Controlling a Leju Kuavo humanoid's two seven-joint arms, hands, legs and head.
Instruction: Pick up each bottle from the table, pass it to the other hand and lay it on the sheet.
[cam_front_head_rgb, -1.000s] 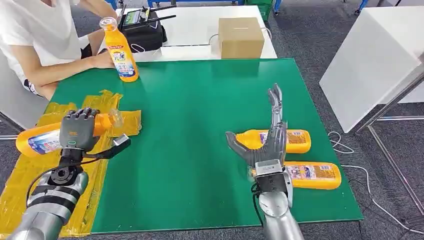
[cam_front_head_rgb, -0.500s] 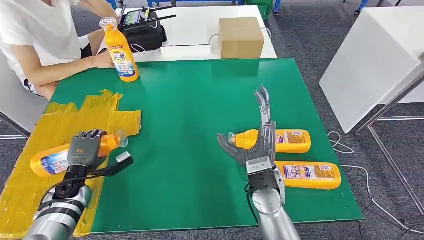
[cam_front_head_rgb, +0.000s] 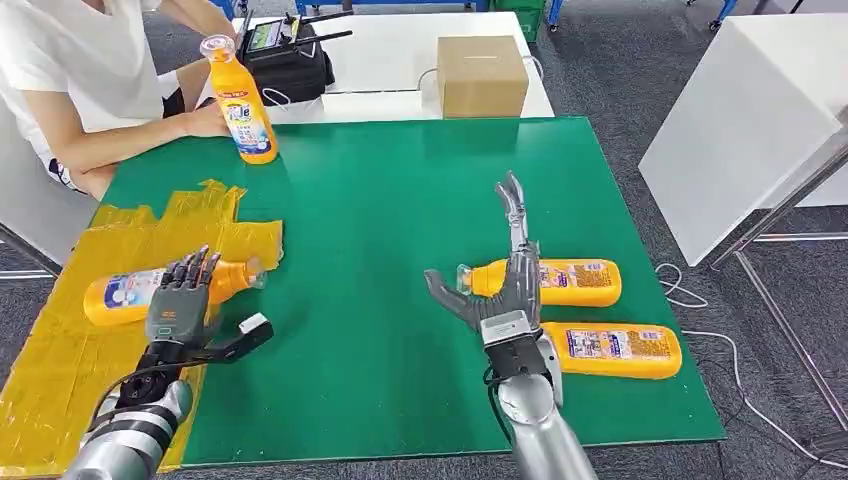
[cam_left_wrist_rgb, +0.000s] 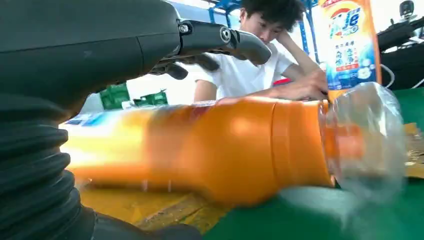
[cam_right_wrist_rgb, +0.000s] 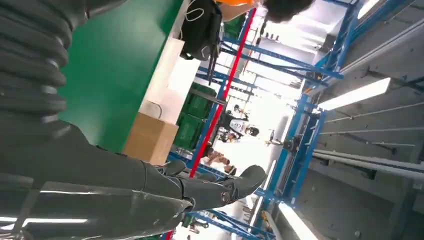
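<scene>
Your left hand (cam_front_head_rgb: 178, 300) has fingers spread over the laid bottle (cam_front_head_rgb: 150, 290), which lies released on the yellow sheet (cam_front_head_rgb: 60, 350) | your right hand (cam_front_head_rgb: 500, 290) splayed, holding nothing, poised by the nearer of two lying bottles (cam_front_head_rgb: 560, 282) for your next pickup

1. Right hand (cam_right_wrist_rgb: 150, 192): grey ribbed cover and dark fingers extended, holding nothing.
2. Green table (cam_right_wrist_rgb: 115, 65): its surface runs behind the hand.
3. Cardboard box (cam_right_wrist_rgb: 150, 138): past the table's edge.
4. Blue racking (cam_right_wrist_rgb: 300, 105) and ceiling lights beyond.
</scene>
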